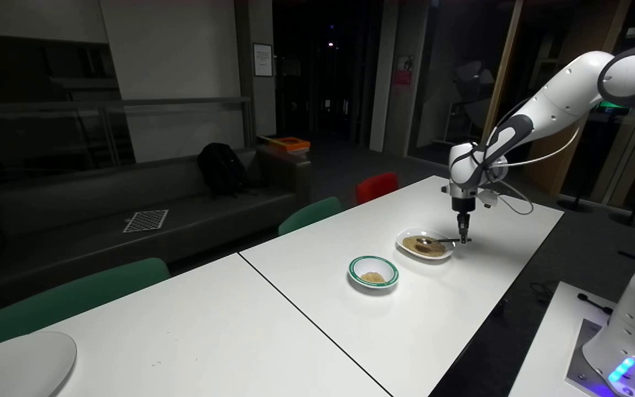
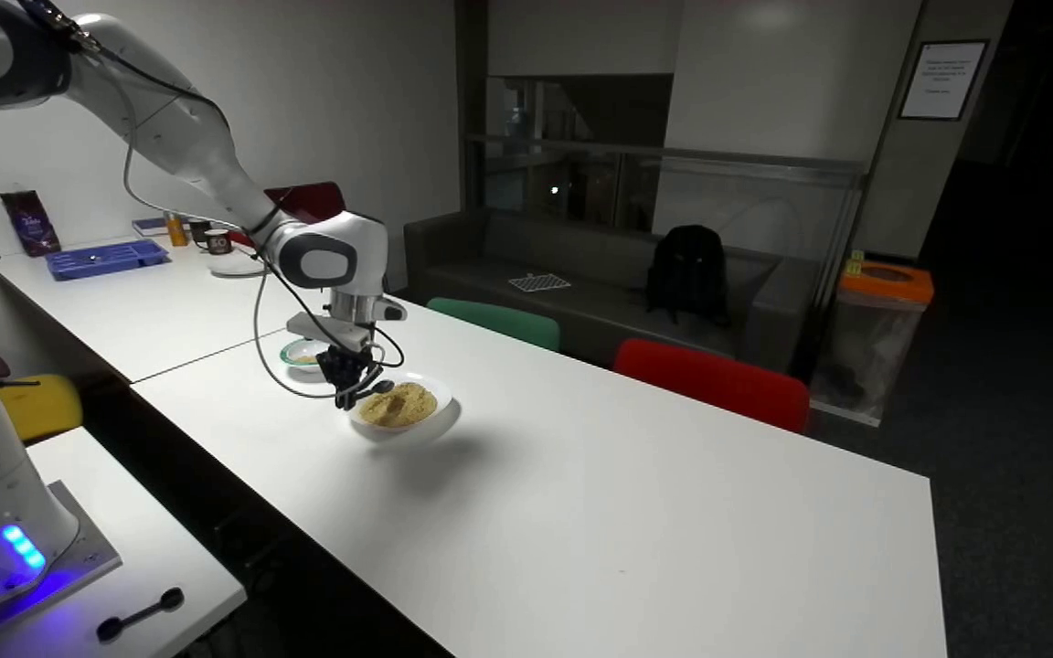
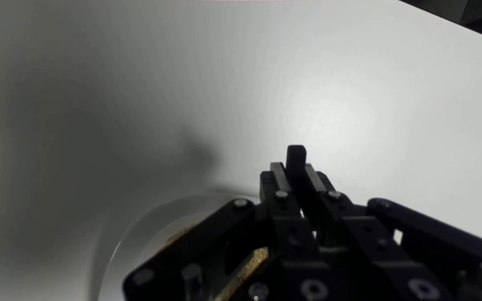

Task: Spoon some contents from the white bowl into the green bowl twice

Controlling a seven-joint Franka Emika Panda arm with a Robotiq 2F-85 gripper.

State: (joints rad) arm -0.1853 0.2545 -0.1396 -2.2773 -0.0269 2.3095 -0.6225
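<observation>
Gripper (image 1: 463, 239) clenched on the dark handle of a spoon (image 1: 425, 241), at the edge of the shallow white bowl (image 2: 430, 382); metal head above tan, grainy contents (image 2: 419, 402). Green bowl (image 1: 370, 266) near, round, green-banded rim, small heap (image 1: 373, 277) of similar grain inside; partly hidden by the gripper in an exterior view. Table (image 1: 229, 331) white, smooth, dark seam (image 1: 295, 306) across; blue tray (image 2: 106, 260) past it. Dim behind: grey sofa (image 1: 185, 202) with black backpack (image 2: 689, 272), red chair (image 2: 714, 382), green chair (image 2: 494, 323).

One pincer (image 1: 463, 237), one spoon (image 1: 443, 240), two bowls (image 1: 420, 232) (image 1: 373, 266), two green chairs (image 1: 75, 295) (image 1: 309, 215), one sofa (image 1: 157, 190), one backpack (image 1: 222, 168), one bin (image 2: 865, 352), one tray (image 2: 124, 260).
</observation>
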